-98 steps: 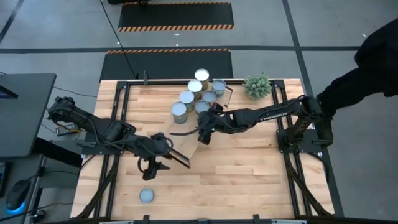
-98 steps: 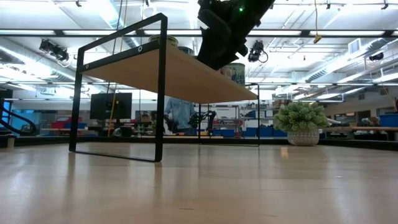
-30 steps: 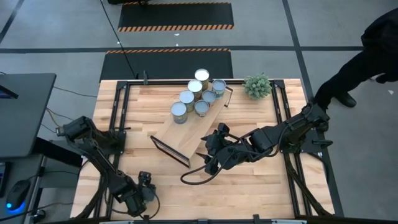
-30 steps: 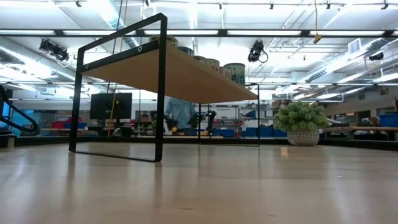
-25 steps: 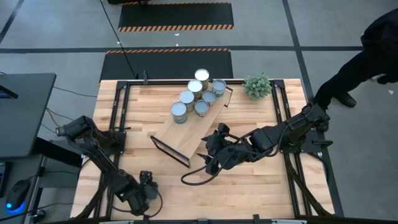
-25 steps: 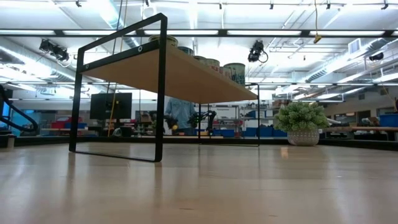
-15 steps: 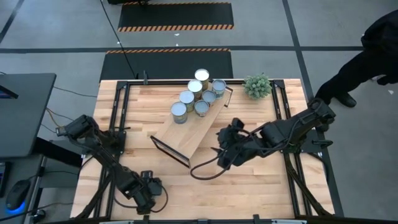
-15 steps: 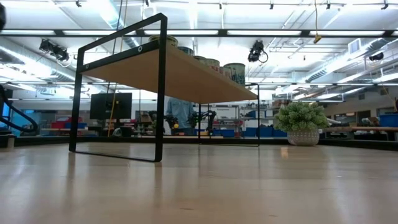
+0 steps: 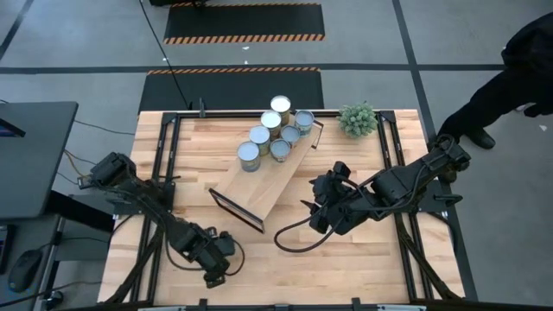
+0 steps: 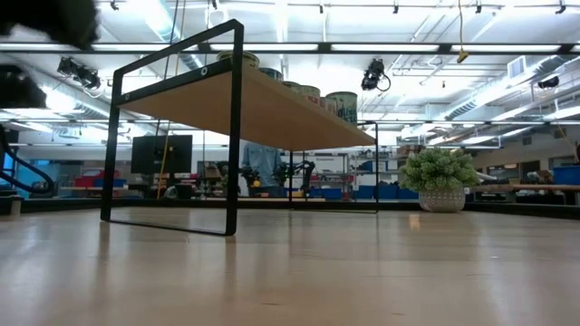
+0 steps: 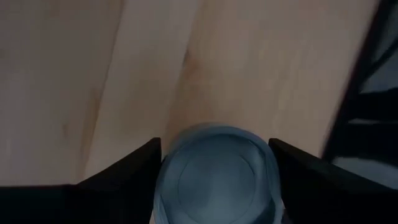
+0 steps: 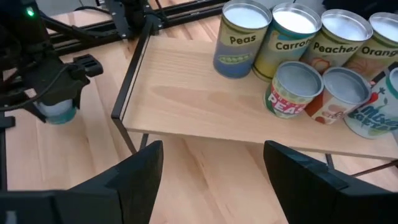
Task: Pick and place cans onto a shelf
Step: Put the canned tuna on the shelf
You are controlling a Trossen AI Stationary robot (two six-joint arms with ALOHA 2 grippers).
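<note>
Wooden shelf held seven cans from above, where we saw a plant beyond; by wrist, our left gripper pinched the bluish can near the table's front, while our right gripper hung spread.

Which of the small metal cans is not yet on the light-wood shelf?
The bluish-grey can between the left gripper's jaws, off the shelf near the table's front; the rest stand on the shelf.

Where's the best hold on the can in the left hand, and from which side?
Across the round side wall, coming from above. The can is held upright just above the table, top facing up, and the left hand has a finger on each flank, seemingly shut on it.
</note>
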